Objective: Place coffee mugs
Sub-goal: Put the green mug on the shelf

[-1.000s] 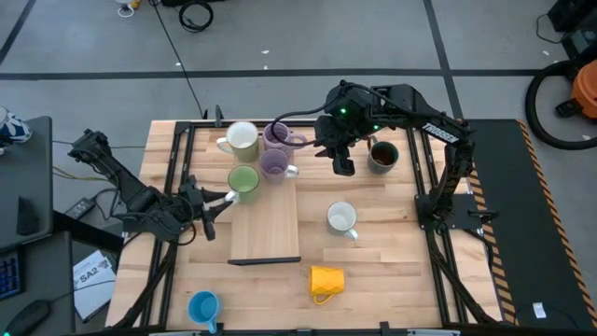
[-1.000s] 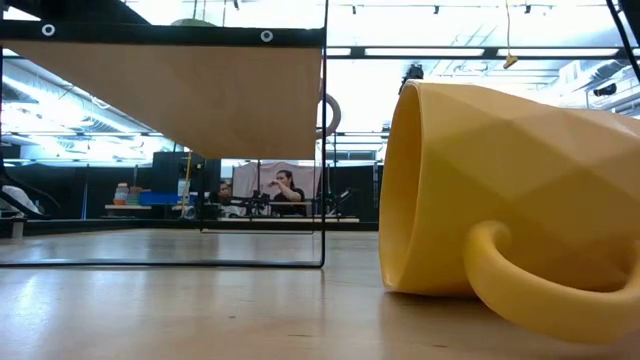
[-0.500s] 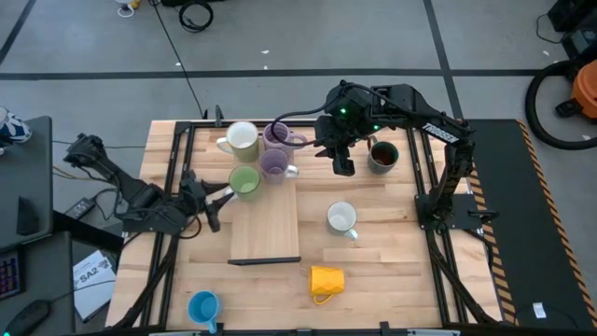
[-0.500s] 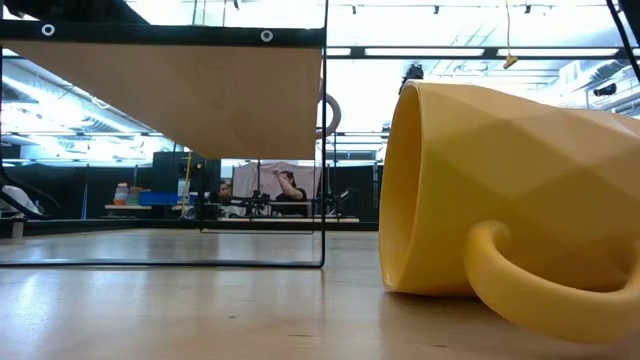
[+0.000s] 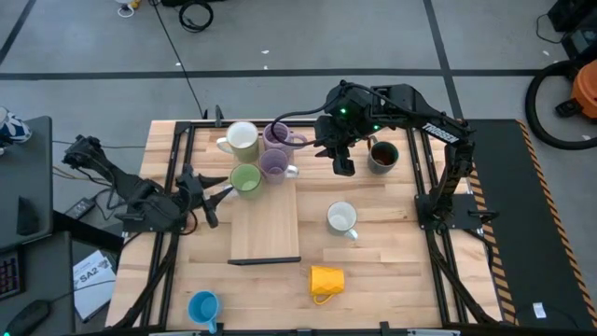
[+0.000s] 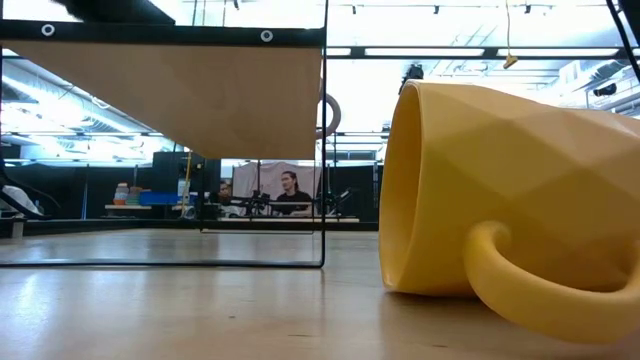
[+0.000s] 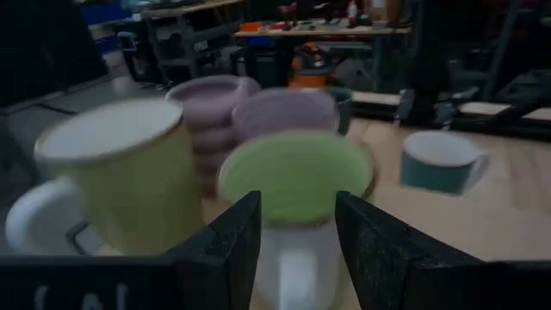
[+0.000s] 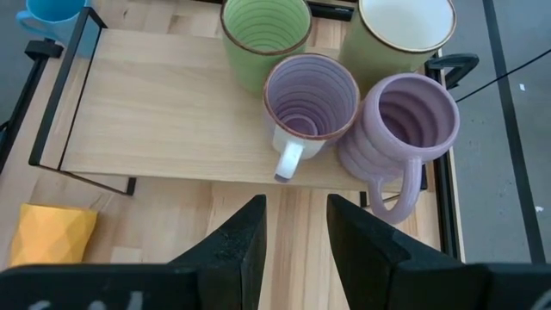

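Observation:
Four mugs stand on the far end of a raised wooden shelf [image 5: 266, 219]: a cream-white mug [image 5: 242, 138], two lavender mugs [image 5: 277, 135] [image 5: 274, 164] and a light green mug [image 5: 244, 179]. My left gripper [image 5: 207, 194] is level at the shelf's left side. It is open, with its fingers on either side of the green mug's white handle [image 7: 293, 267]. My right gripper [image 5: 342, 166] hovers open above the table, right of the lavender mugs [image 8: 310, 95]. On the table stand a dark mug [image 5: 382, 156], a white mug [image 5: 341, 217] and a blue mug [image 5: 203, 306]. A yellow mug [image 5: 326, 279] lies on its side. My left gripper [image 7: 299, 202] comes level from the table's left side, with one finger on each side of the green mug's white handle. I cannot tell whether they touch it. The mug stands upright on the shelf.
The shelf is a wooden board on a thin black wire frame [image 6: 323, 150]; its near half is bare. Black arm frames run along the table's left and right sides. In the low view the yellow mug [image 6: 510, 190] fills the right side, and a person sits in the room far behind.
My left gripper has shifted a little toward the table's far edge beside the shelf. The green mug has stayed where it stood. My right arm has kept still.

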Tool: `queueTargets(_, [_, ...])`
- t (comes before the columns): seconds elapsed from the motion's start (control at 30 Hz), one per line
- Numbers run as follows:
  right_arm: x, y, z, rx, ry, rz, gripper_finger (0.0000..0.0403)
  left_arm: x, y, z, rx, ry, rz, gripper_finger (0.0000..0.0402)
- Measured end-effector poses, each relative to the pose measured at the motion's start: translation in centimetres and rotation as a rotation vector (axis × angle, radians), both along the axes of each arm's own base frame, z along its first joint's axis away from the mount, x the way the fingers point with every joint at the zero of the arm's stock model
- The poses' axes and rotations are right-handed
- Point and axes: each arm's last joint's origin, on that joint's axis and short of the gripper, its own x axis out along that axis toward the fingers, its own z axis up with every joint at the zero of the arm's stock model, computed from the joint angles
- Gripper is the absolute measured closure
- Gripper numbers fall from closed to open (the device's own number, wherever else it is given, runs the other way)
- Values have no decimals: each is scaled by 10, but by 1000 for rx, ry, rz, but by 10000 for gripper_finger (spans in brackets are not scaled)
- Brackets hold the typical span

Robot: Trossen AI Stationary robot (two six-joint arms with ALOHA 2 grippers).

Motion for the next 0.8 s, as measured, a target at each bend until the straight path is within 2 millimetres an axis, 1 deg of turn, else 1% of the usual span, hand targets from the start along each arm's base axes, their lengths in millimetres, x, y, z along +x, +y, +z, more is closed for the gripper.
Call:
queueTargets(0.13, [0, 0, 0, 0, 1, 0, 274, 1, -2, 19, -2, -19, -92, 244])
queueTargets(0.23, [0, 0, 0, 1, 5, 0, 274, 5, -6, 28, -3, -53, -170, 244])
queueTargets(0.33, [0, 0, 0, 1, 5, 0, 274, 14, -13, 30, 58, -55, -217, 244])
queueTargets(0.53, [0, 0, 0, 1, 5, 0, 274, 31, -22, 27, 214, 4, -224, 244])
queueTargets(0.7, [0, 0, 0, 1, 5, 1, 274, 41, -19, 27, 242, 15, -180, 244])
queueTargets(0.8, [0, 1, 0, 8, 3, 8, 274, 45, -16, 36, 234, 5, -194, 244])
